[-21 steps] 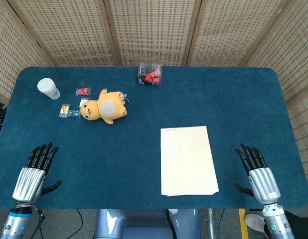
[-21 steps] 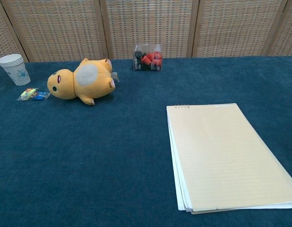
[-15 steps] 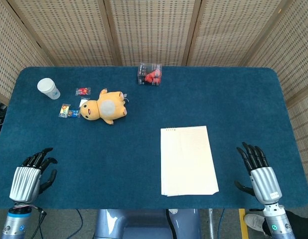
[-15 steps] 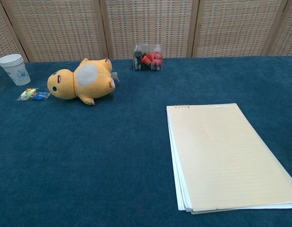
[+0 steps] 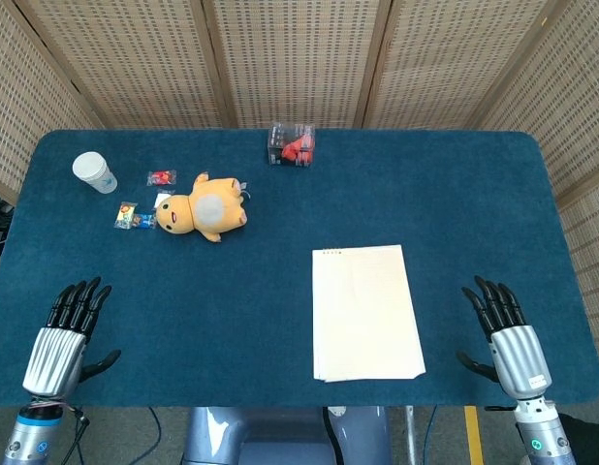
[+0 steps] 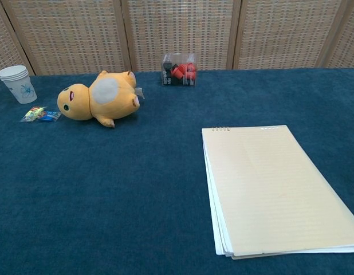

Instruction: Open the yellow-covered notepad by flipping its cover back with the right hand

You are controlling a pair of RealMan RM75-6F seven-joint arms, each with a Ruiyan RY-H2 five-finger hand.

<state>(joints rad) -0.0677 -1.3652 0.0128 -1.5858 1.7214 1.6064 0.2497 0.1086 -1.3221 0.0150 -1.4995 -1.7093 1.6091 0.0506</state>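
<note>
- The left hand (image 5: 59, 341), silver-backed with black fingers, rests at the near left corner of the blue felt tabletop (image 5: 455, 184), fingers spread apart and pointing away, holding nothing. It has no part in this task and is best left parked there.
- Far ahead of the left hand sit a white paper cup (image 5: 94, 172), a few small candy wrappers (image 5: 131, 216) and a yellow plush toy (image 5: 202, 211) lying on its side; ahead and well to its right is a small clear box with red contents (image 5: 292, 144). All are well apart from the work.
- The pale yellow-covered notepad (image 5: 365, 311) lies flat and closed, to the left of the right hand and near the front edge of the tabletop, with its binding holes along the far edge. The chest view shows white pages stacked under the cover, fanned out a little along its left and near edges.
- To do the step well, I judge the right hand should travel left to the near edge of the cover, catch only that top sheet with a fingertip, then lift and swing it away over the bound far edge without dragging the pad.
- The right hand (image 5: 507, 339) is near the front right edge, well apart from the notepad, its fingers spread and straight, touching nothing.
</note>
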